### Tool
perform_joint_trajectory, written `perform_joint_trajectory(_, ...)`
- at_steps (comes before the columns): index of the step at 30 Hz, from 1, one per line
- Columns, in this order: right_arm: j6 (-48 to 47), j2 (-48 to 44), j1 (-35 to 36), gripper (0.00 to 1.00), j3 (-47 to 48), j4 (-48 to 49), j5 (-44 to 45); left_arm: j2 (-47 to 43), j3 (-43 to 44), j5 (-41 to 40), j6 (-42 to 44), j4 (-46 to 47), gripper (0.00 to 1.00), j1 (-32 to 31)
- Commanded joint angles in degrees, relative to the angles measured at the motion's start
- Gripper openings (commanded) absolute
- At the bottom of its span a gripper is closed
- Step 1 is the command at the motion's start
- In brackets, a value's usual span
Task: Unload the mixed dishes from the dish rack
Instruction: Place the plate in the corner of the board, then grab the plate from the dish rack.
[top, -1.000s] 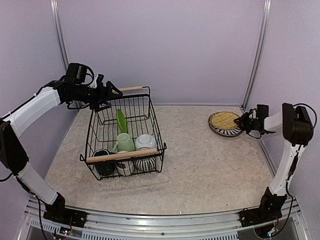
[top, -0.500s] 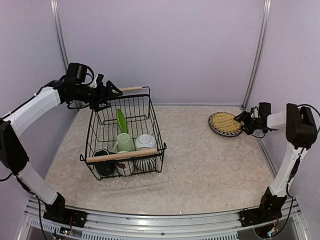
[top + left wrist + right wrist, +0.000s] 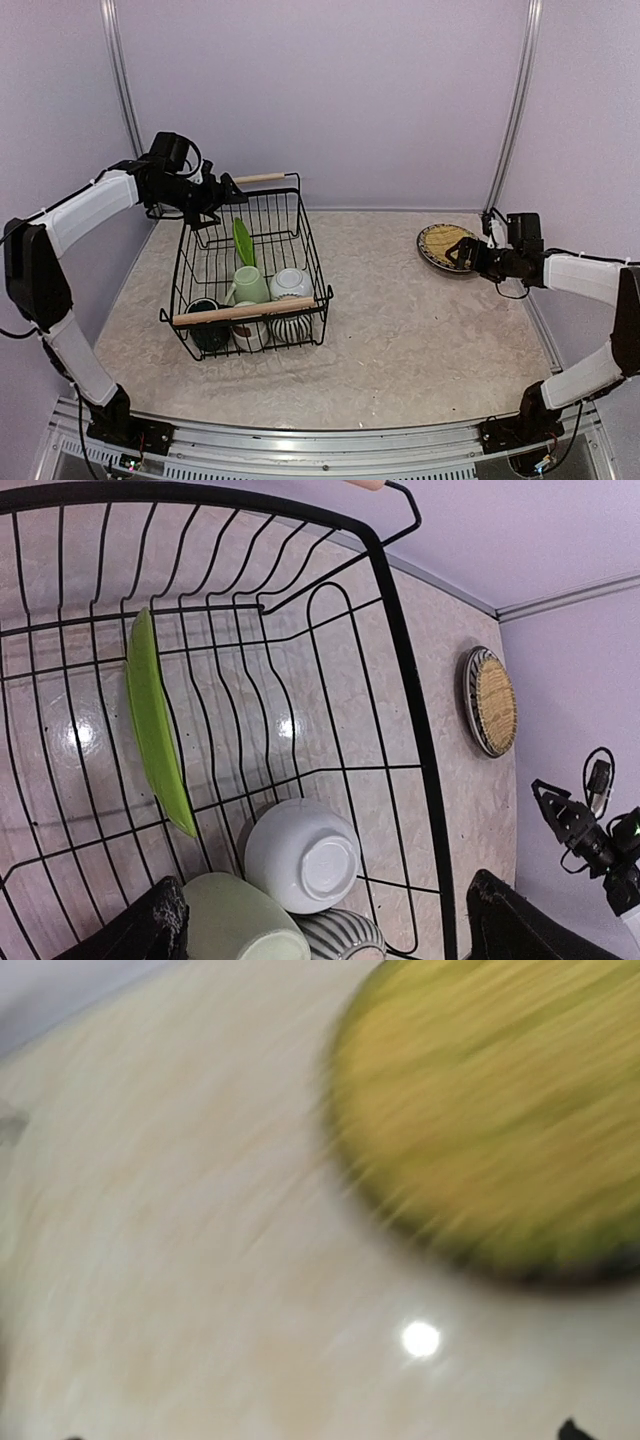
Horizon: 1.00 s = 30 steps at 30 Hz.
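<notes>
Rack: large black wire dish rack with two light wooden bar handles (image 3: 314, 243), standing on the left half of the pale speckled surface (image 3: 410, 340) with six dishes inside.
Near row: dark teal mug (image 3: 206, 322), small white cup (image 3: 250, 333) and striped mug (image 3: 292, 328), side by side just behind the near handle.
Middle row: pale green mug (image 3: 250, 284) just beside an upturned white bowl (image 3: 292, 283).
Far part: thin lime-green plate (image 3: 243, 242), on edge and leaning among the wires behind the pale green mug.
Unloaded: black-and-white striped plate with a yellowish centre (image 3: 440, 243), flat on the surface at the far right, well apart from the rack.
Right gripper (image 3: 466, 254): jaws apart and empty at the striped plate's near rim. Its own view is blurred.
Left gripper (image 3: 218, 192): jaws wide apart and empty, hovering over the rack's far left corner.
Step in hand: probably clearing the right arm, with the left lining up on the lime-green plate.
Doing it well: back the right gripper away level so it does not nudge the plate. Set the left jaws across the plate's thin top rim, close firmly, and lift straight up, clear of the wires and the far handle.
Risk: a glazed rim may slip, or the rack may drag.
</notes>
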Motion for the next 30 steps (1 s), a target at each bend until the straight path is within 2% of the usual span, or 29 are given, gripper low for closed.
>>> perform_joint_trajectory(1,-0.2,-8.4,5.4,1.00,-8.2,1.6,1.7,4.1,4.0,-4.6,2.0,-2.9,0.92,0.9)
perform_joint_trajectory(3,1.2,-11.7,7.3,1.00,-9.9,3.3,1.5,6.4,6.1,-7.8,2.9,-4.8,0.92,1.0)
perform_joint_trajectory(6,2.1,-14.9,7.9,1.00,-9.2,0.8,1.3,10.5,9.6,-11.4,3.5,-8.0,0.91,0.9)
perform_joint_trajectory(13,0.7,-18.1,7.9,1.00,-4.9,-5.3,1.9,16.2,12.3,-12.3,2.4,-8.2,0.84,0.3)
perform_joint_trajectory(20,4.0,-17.1,7.9,1.00,-2.6,-3.7,-2.1,21.0,15.7,-15.5,2.2,-9.8,0.69,-1.1)
perform_joint_trajectory(25,5.3,-17.0,8.1,1.00,-1.4,-2.9,-4.7,24.8,20.2,-21.5,2.6,-13.3,0.62,-3.2)
perform_joint_trajectory(30,4.7,-18.0,8.3,1.00,-0.8,-4.1,-3.7,27.7,23.7,-27.6,3.5,-15.8,0.52,-5.3)
